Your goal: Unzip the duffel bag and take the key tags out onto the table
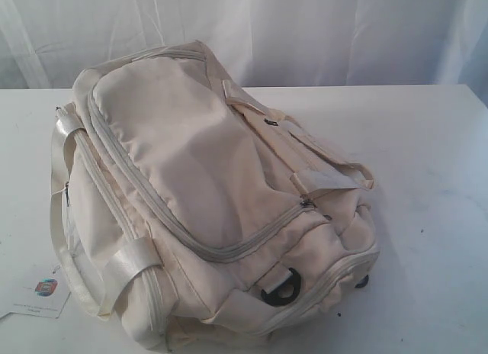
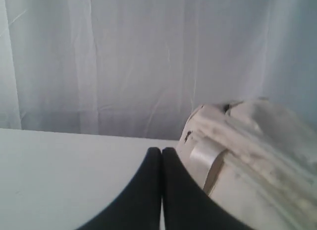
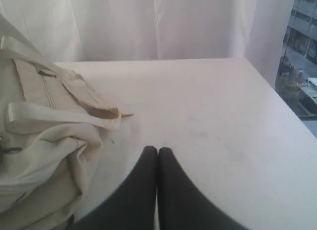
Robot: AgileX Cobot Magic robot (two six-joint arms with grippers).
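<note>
Step in hand: open the main zip. The duffel bag (image 1: 191, 163) sits near the middle of the table (image 1: 435, 163), all visible zips closed. The key tags are not in view, presumably inside. The left gripper (image 2: 161, 151) is clenched and empty, just beside the bag's strapped end. The right gripper (image 3: 157, 150) is clenched and empty, over bare table near the handle end. Neither arm shows in the exterior view.

Procedure, as judged:
1. Release the R jaws before approach; you can't pinch a pull w/ tips pressed together.
2. Locate the dark zip pull (image 1: 307, 204) at the end of the curved main zip (image 1: 160, 213), near the handle strap (image 1: 339, 177). It is small, so approach slowly.
3. Pin the fabric at the opposite end w/ the L gripper, else the soft bag likely drags along w/ the pull.
4. Pull along the zip line, not upward.

Don't mistake the black D-ring (image 1: 283, 287) for a pull. Ignore the paper card (image 1: 38, 297) at the bag's corner.
</note>
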